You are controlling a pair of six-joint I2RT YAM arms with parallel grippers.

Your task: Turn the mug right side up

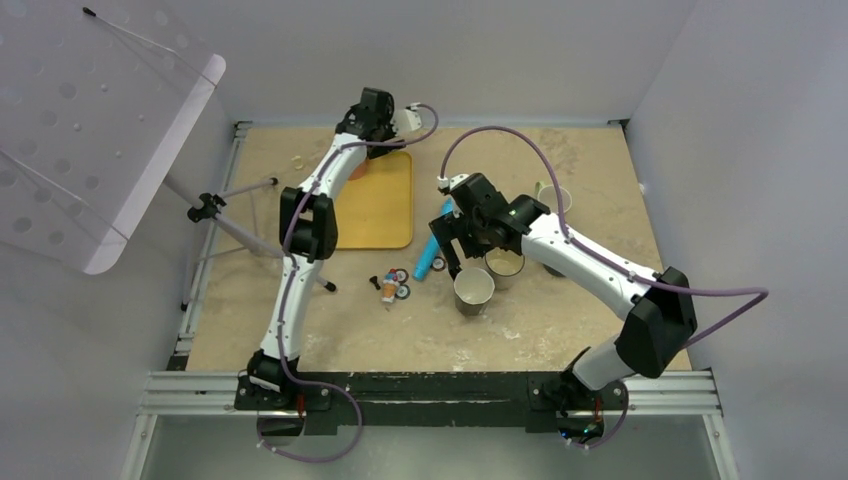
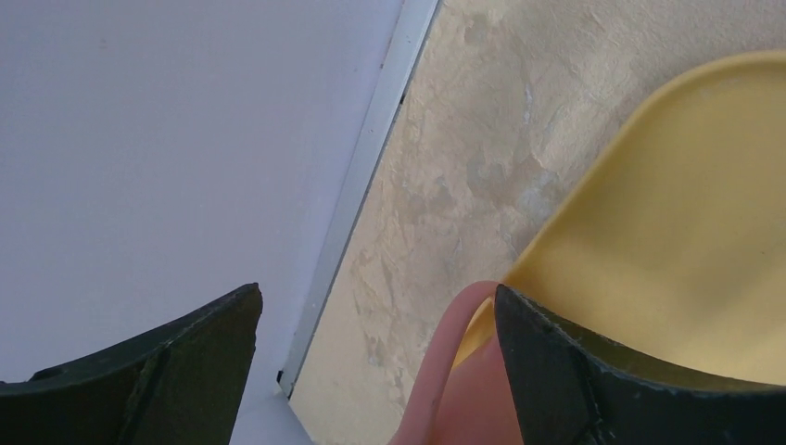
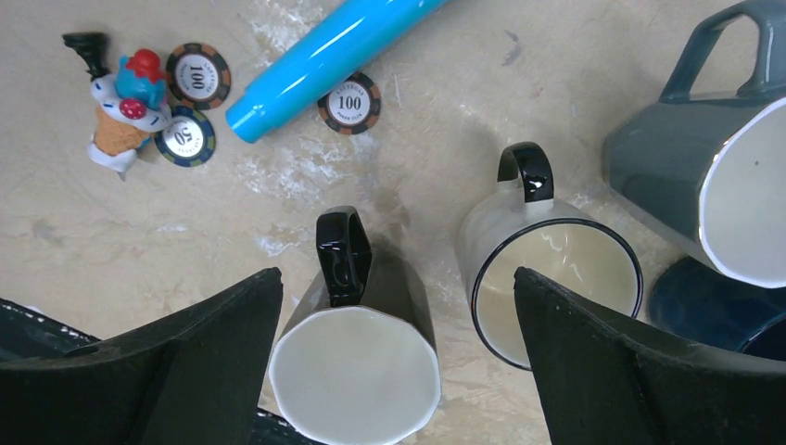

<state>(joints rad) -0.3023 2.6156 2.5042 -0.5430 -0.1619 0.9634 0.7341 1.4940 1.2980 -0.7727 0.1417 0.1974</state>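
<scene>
I counted six mugs [image 3: 556, 278], three chips [image 3: 196, 74], one tube [image 3: 324, 60] | right gripper [image 3: 394, 278] spread wide over black mug [image 3: 357, 371] | left gripper [image 2: 375, 297] spread too, far beyond it at table [image 2: 445, 185] edge

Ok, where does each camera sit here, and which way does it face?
Top external: above and behind the bases, looking down on the table; left arm and right arm show.
Left wrist: looks down at the yellow tray corner by the wall; left gripper open.
Right wrist: looks down on black mug, white mug, blue tube, poker chips; right gripper open.
Shared: top external and right wrist both show those mugs and the tube.
</scene>
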